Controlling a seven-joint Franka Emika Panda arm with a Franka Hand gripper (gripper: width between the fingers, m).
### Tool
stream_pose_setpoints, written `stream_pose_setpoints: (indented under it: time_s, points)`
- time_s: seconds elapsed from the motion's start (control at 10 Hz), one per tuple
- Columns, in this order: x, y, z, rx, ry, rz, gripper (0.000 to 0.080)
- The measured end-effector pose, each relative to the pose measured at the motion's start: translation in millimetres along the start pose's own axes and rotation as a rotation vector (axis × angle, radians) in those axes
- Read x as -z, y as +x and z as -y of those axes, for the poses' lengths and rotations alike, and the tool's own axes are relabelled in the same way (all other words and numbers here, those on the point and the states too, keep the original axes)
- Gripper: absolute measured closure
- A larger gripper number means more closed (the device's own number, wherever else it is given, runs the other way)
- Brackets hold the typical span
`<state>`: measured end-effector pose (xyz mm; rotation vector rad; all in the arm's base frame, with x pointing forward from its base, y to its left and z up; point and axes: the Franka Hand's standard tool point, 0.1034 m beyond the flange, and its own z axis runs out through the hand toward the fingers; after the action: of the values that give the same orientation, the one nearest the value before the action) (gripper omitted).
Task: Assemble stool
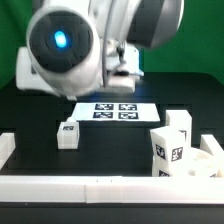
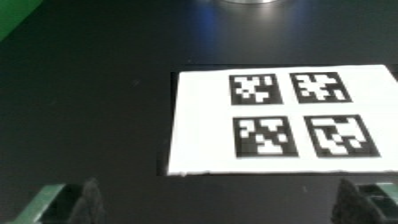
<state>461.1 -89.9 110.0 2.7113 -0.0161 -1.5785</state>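
The gripper (image 2: pixel 221 203) is seen spread wide in the wrist view, its two fingers (image 2: pixel 68 203) far apart with nothing between them, hung above the black table (image 2: pixel 89 110) over the marker board (image 2: pixel 285 118). In the exterior view, the marker board (image 1: pixel 115 111) lies at centre; a single stool leg (image 1: pixel 68 134) stands at about eight o'clock from it. The round seat (image 1: pixel 200 162) with two legs (image 1: pixel 170 146) is grouped at four o'clock, against the white border rail (image 1: pixel 90 189).

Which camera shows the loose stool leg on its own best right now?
The exterior view: the lone leg stands clear on the black table, tag facing the camera. The wrist view shows none of it, only the marker board.
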Motion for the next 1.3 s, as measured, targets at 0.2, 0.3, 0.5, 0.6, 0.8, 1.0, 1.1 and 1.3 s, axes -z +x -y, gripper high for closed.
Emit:
stream_pose_setpoints:
  time_s: [0.2, 0.3, 0.5, 0.6, 0.8, 1.0, 1.1, 1.3]
  points:
    - [-5.2, -0.9, -0.2, -0.005, 0.004, 0.007, 0.0151]
    - [-5.6, 0.4, -0.6, -0.005, 0.003, 0.007, 0.0151]
    - [7.7, 31.7, -8.8, 0.057, -0.032, -0.105, 0.0151]
    - [15.2, 43.3, -9.6, 0.08, -0.052, -0.168, 0.0151]
    - [14.3, 50.9, -9.9, 0.083, -0.064, -0.213, 0.0151]
    - [13.7, 51.2, -10.4, 0.082, -0.063, -0.212, 0.0151]
    - [11.8, 52.7, -11.7, 0.072, -0.058, -0.204, 0.0151]
    - [6.9, 72.3, -23.6, -0.018, -0.032, -0.102, 0.0151]
